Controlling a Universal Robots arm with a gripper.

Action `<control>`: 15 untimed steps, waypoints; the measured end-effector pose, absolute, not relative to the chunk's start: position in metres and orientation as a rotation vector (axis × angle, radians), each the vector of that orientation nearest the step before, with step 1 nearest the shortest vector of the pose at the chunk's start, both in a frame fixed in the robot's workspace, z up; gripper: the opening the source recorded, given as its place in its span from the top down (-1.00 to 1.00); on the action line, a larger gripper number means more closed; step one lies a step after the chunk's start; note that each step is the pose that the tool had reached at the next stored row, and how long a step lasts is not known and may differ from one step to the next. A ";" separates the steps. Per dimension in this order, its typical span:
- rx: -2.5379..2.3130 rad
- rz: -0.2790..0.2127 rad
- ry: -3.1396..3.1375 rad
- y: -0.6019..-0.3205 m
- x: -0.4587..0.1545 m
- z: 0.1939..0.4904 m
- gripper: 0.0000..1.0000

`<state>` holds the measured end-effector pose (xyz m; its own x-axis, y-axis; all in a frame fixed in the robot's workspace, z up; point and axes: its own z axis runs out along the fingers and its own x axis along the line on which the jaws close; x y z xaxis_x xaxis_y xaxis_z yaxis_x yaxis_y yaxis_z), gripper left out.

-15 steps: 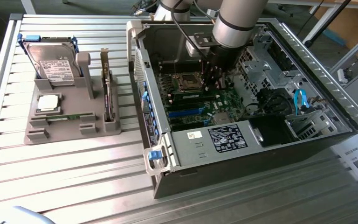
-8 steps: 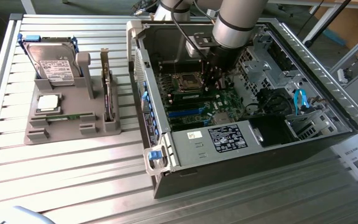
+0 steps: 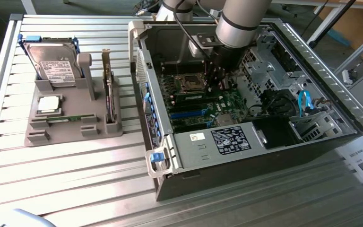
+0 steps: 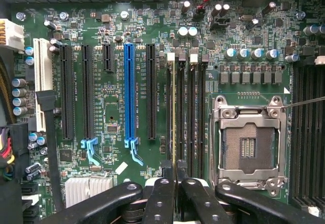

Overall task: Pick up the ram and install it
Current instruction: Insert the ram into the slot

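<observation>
The ram point(image 4: 174, 107) is a thin stick seen edge-on, standing in the memory slot nearest the expansion slots on the green motherboard point(image 4: 109, 117). My gripper point(image 4: 174, 167) is shut on one end of that stick, its black fingers point(image 4: 161, 193) pinched together over the edge. In the exterior view the gripper point(image 3: 218, 86) reaches down inside the open computer case point(image 3: 232, 142), just beside the processor socket point(image 3: 191, 82).
An empty processor socket point(image 4: 249, 145) lies beside the memory slots, with a blue expansion slot point(image 4: 129, 92) on the other side. On the exterior view's left a grey tray point(image 3: 68, 127) holds a hard drive point(image 3: 54, 66), a silver processor chip point(image 3: 49, 104) and an upright dark card point(image 3: 110, 94).
</observation>
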<state>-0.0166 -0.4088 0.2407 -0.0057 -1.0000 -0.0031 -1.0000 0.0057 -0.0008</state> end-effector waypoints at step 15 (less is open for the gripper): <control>-2.213 0.002 2.226 -0.408 -0.017 0.241 0.76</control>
